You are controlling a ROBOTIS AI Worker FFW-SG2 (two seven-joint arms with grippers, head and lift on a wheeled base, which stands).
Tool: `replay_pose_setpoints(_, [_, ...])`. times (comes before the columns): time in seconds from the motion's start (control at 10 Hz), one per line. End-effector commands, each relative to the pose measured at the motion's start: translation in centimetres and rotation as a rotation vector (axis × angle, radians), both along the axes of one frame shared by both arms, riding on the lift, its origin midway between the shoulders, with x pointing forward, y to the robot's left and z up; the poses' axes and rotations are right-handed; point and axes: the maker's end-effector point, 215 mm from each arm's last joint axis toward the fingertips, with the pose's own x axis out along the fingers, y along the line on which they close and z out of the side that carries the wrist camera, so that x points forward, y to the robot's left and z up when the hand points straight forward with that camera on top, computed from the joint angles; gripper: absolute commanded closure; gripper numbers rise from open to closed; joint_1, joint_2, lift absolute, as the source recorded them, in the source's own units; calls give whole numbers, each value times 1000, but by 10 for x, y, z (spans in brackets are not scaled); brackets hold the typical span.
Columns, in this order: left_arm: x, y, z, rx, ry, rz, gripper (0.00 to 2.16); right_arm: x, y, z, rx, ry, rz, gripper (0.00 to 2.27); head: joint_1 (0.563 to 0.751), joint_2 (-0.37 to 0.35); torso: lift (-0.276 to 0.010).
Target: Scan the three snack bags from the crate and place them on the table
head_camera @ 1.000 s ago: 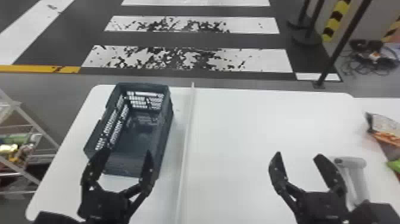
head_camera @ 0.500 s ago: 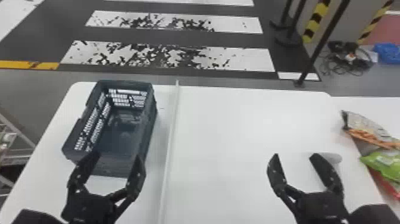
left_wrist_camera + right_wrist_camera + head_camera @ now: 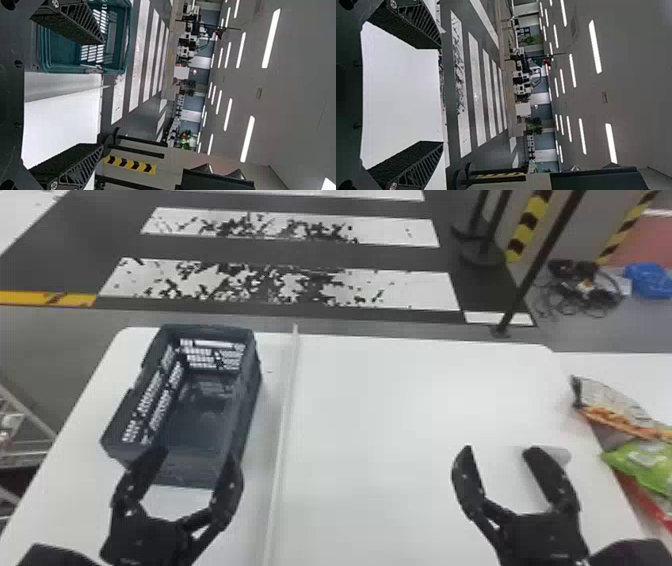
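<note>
The head view has swung right, bringing in more of the snack bags by the surface's right edge; with the crate near its left edge seemingly empty and left tool and right tool released, the job looks finished

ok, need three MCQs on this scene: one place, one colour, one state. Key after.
1. Where is the crate?
A) left of the white strip
B) right of it
C) on the floor

2. What colour is the middle snack bag at the robot's right?
A) purple
B) black
C) green

3. How is the right pincer?
A) shut on a bag
B) open, holding nothing
C) shut on the crate

Key:
1 A: the crate stands on the robot's left side of the strip.
2 C: green packaging shows between the orange-printed bag and the red one.
3 B: its fingers are spread with nothing between them.
</note>
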Motion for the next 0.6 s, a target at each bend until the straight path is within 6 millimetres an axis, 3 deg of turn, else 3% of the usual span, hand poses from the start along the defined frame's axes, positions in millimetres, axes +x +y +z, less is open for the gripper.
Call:
replay_pose_setpoints(0.0, [-1,-1,0,-1,2,-1,73,-1,-3,-1,5,-2,-6,66,695,-50,-37])
replay_pose_setpoints(0.5, [-3,0,2,-3,-6,1,73,-3,-7,8,11,-32,-18,66,695,-67,-37])
